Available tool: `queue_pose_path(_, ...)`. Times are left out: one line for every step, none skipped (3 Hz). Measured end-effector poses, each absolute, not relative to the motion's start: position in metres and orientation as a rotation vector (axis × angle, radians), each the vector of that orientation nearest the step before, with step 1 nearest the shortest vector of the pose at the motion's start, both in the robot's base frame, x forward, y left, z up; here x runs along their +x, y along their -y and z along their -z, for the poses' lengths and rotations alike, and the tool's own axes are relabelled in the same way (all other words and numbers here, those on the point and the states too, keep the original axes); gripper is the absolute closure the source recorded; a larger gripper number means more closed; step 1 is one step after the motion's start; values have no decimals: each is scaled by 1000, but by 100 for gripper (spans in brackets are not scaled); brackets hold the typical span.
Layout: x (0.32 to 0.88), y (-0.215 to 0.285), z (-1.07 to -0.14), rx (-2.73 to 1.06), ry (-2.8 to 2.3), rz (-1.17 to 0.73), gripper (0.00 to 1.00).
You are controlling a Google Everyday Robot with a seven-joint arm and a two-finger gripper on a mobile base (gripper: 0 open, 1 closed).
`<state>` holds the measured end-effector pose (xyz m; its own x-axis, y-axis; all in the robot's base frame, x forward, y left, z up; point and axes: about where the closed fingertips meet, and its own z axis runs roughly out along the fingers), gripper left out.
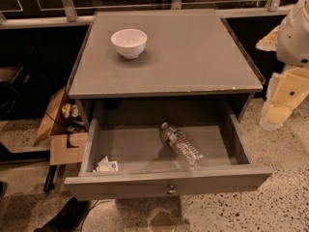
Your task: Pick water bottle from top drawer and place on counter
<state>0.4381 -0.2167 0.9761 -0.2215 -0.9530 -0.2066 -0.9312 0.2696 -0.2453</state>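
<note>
The water bottle (181, 144) lies on its side in the open top drawer (164, 180), right of the middle, with its white cap toward the back left. The drawer is pulled fully out below the counter (193, 57). My gripper (279, 103), pale yellow under a white arm, hangs at the right edge of the view. It is beside the counter's right side, above the floor and well away from the bottle. Nothing shows in it.
A white bowl (129, 42) stands on the counter's back left. A small white packet (107, 166) lies in the drawer's front left corner. An open cardboard box (60, 129) sits on the floor left of the cabinet. A dark shoe (63, 219) is at bottom left.
</note>
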Motion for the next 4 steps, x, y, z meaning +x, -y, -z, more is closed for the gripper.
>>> queue_pose_path(438,217,-976,-1725,-2232,98,0)
queue_pose_path(439,216,-977,-1718,-2229,105,19)
queue_pose_path(447,213,-963,-1618,-2248,94,42)
queue_pose_path(472,198,-911,-1390,-2311,43,73)
